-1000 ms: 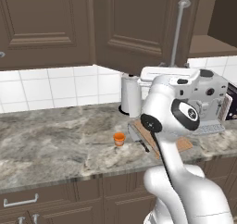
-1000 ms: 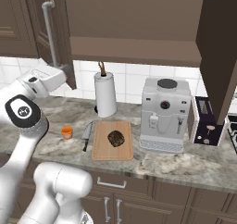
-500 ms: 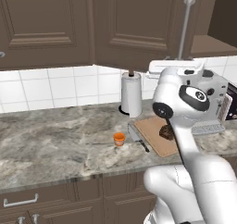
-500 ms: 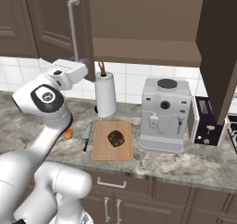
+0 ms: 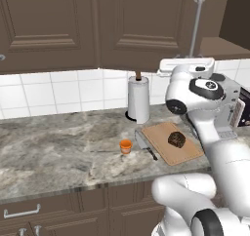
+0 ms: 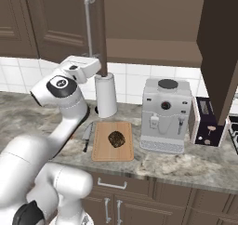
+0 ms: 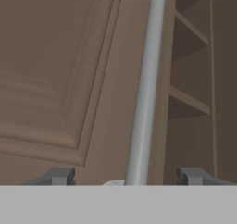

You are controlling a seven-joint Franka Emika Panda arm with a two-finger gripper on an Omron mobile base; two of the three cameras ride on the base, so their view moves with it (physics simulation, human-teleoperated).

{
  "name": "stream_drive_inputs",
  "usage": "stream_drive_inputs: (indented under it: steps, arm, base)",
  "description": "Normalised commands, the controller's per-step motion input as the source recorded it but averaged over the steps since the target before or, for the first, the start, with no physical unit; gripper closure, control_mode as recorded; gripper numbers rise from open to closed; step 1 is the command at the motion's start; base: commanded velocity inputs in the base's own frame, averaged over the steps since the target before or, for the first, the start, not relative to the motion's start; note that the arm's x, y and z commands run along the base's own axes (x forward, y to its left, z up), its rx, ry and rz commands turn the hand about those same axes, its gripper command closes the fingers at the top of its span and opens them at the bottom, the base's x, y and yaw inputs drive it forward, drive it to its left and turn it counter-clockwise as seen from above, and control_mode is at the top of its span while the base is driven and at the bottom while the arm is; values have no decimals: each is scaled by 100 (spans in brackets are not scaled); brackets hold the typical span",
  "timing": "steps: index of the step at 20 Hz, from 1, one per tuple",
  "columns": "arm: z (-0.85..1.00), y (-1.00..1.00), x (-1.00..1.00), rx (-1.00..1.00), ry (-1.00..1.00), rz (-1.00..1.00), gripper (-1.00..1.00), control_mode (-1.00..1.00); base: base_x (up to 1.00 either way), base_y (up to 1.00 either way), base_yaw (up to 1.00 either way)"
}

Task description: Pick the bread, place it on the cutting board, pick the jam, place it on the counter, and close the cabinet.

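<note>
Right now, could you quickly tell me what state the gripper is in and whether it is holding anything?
Gripper: open and holding nothing; its fingertips stand wide apart on either side of the cabinet door's silver bar handle, not closed on it.

cabinet [image 5: 146, 25] door swung further shut, pincer [image 7: 125, 176] raised to its handle [image 7: 146, 84]

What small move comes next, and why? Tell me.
Probably keep pushing the cabinet door shut. The bread already sits on the cutting board, the jam stands on the counter, and the open hand straddles the door's handle.
</note>
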Motion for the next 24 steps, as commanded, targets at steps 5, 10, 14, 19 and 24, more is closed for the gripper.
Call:
stream_drive_inputs:
  steps: [5, 10, 14, 19, 24]
  arm:
    - [0, -17, 34, 0, 0, 4, -100, -100]
    - [0, -21, 35, 2, 0, 6, -100, -100]
    - [0, -20, 34, 2, 0, 6, -100, -100]
    - [0, -16, 31, 0, 0, 6, -100, -100]
    - [0, -11, 33, 0, 0, 6, -100, -100]
  base:
    - [0, 0, 0]
    - [0, 0, 0]
    - [0, 0, 0]
    - [0, 0, 0]
    - [0, 0, 0]
